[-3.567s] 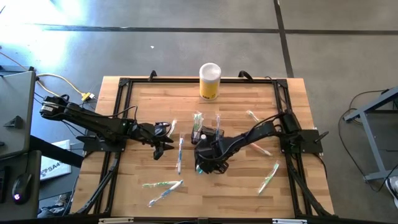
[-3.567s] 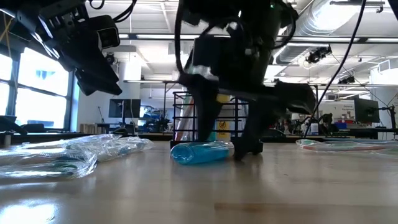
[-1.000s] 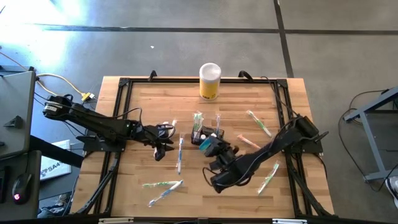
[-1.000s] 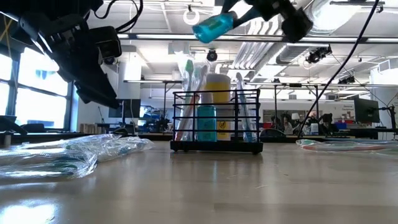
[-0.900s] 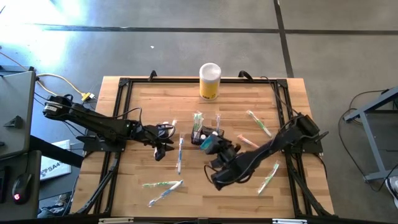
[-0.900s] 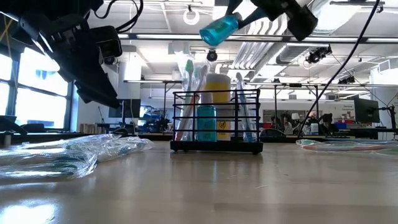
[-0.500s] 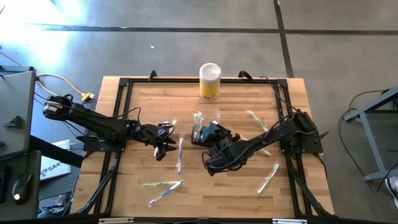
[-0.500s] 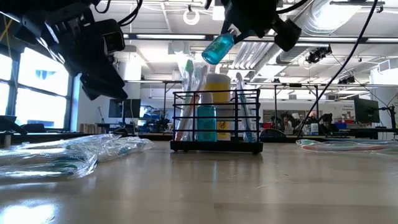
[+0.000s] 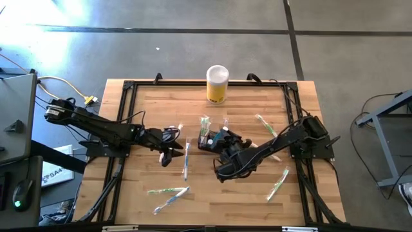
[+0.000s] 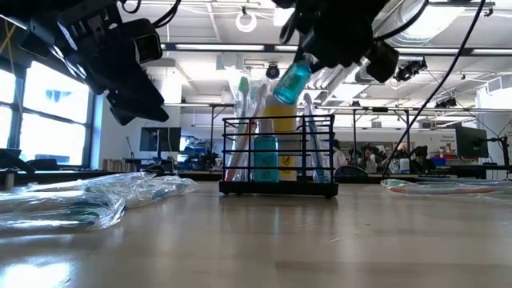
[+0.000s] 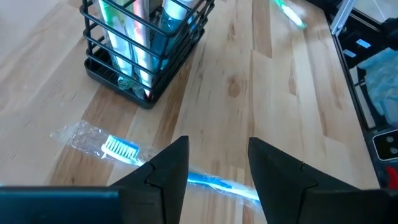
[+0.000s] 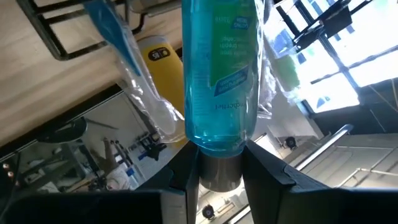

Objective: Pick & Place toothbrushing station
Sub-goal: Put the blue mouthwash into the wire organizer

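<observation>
Now the right gripper [image 10: 308, 60], clamped on 1 blue bottle [image 10: 293, 80], hangs just above the caddy [image 10: 278, 156], bottle tilted; left gripper [image 11: 216, 171] waits open.

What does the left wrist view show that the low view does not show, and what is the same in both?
Only the left wrist view shows the wrapped blue toothbrush lying on the wood just ahead of the open left hand, and the bare table beyond the caddy. Only the low view shows the right hand holding the blue bottle above the caddy, tilted, and the yellow cylinder behind. Both show the black wire caddy standing upright on the table with wrapped toothbrushes in it.
</observation>
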`<state>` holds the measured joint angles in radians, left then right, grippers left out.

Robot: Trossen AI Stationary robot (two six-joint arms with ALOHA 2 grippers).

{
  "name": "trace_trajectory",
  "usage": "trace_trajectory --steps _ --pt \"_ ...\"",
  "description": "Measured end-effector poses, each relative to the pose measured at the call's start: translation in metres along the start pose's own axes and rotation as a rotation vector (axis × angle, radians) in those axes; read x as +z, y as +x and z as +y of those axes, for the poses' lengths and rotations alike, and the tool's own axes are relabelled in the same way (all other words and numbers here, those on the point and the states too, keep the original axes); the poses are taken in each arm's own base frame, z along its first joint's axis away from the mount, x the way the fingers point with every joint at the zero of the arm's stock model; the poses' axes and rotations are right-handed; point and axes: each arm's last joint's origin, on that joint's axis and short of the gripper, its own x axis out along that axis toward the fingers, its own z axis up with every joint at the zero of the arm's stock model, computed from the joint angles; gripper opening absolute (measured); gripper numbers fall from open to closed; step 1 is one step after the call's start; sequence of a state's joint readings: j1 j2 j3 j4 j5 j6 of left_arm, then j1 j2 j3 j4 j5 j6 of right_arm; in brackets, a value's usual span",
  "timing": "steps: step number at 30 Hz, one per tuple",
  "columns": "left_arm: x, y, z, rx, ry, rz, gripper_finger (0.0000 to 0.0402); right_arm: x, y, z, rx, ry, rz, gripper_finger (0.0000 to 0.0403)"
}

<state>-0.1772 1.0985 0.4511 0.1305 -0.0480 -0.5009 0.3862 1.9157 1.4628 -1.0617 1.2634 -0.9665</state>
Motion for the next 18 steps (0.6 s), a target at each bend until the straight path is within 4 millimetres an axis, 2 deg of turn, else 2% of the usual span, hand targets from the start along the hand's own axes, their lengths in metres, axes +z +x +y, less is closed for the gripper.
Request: trace_trajectory --steps 18 --pt "0.0 0.0 0.0 -0.014 0.018 0.005 0.0161 0.012 0.004 0.004 0.009 -0.013 -0.031 0.0085"
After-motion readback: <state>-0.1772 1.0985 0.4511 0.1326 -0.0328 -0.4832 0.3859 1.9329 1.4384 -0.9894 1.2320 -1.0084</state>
